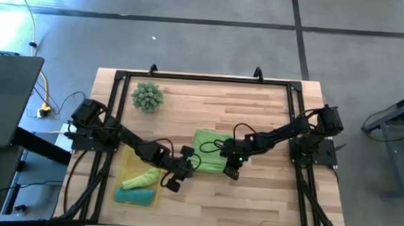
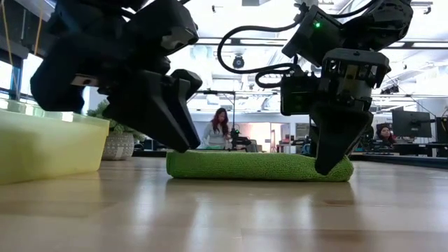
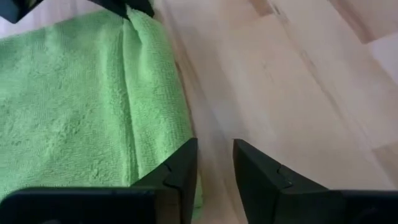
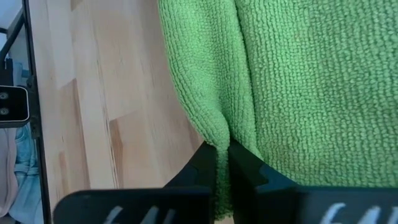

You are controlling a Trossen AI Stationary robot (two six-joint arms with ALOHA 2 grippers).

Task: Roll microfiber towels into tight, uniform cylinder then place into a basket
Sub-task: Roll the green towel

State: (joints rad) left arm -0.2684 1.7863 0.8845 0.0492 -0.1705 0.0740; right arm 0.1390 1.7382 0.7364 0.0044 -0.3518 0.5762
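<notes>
Pinched in the right gripper, the lime towel's soft, limp edge bunches easily; left gripper hovers narrowly parted beside its other corner.

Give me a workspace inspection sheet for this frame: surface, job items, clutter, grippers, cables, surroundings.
Surface: wooden table, black frame around it.
Job's things: lime green towel lies partly folded mid-table; yellow basket holds one lime roll and one teal roll.
Clutter: spiky pale-green potted plant at the far left corner.
Grippers: right gripper shut on the towel's edge; left gripper open, beside the towel's near edge, holding nothing.
Cables: black loops on the right arm; yellow cable on the floor.
Surroundings: people seated at desks behind.
</notes>
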